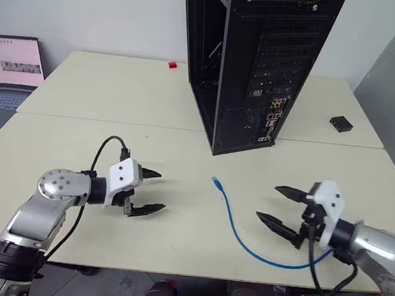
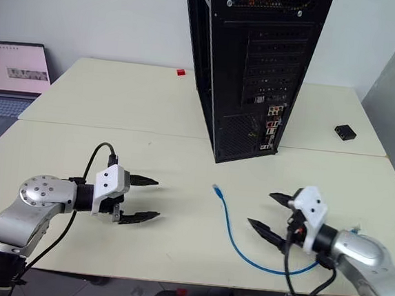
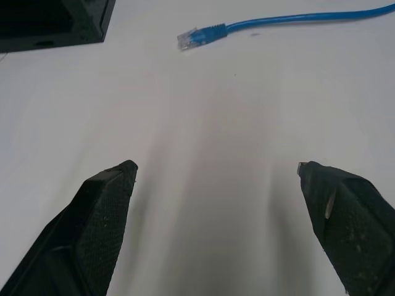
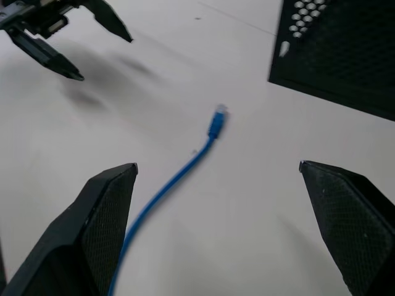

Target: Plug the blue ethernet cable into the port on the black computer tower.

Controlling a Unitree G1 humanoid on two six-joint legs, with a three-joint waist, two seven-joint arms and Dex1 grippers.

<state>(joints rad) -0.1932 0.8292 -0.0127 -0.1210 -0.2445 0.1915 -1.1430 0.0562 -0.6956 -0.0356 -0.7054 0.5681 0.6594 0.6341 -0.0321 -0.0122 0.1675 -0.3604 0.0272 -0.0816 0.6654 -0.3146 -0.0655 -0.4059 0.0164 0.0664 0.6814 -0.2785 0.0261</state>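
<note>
The blue ethernet cable (image 1: 235, 231) lies on the table in a curve, its clear plug (image 1: 215, 182) pointing toward the black computer tower (image 1: 260, 63). The tower stands upright at the back, rear panel facing me, with its strip of connectors (image 1: 273, 116) low on the right; the port itself is too small to pick out. My left gripper (image 1: 160, 191) is open and empty, left of the plug and apart from it. My right gripper (image 1: 267, 202) is open and empty, just right of the cable's middle, with the cable running between its fingers in the right wrist view (image 4: 166, 185).
A laptop (image 1: 10, 69) sits at the far left edge. A small red object (image 1: 172, 65) lies behind the tower's left side, and a small flat black box (image 1: 341, 123) to its right. The table's front edge (image 1: 173, 270) runs just below both grippers.
</note>
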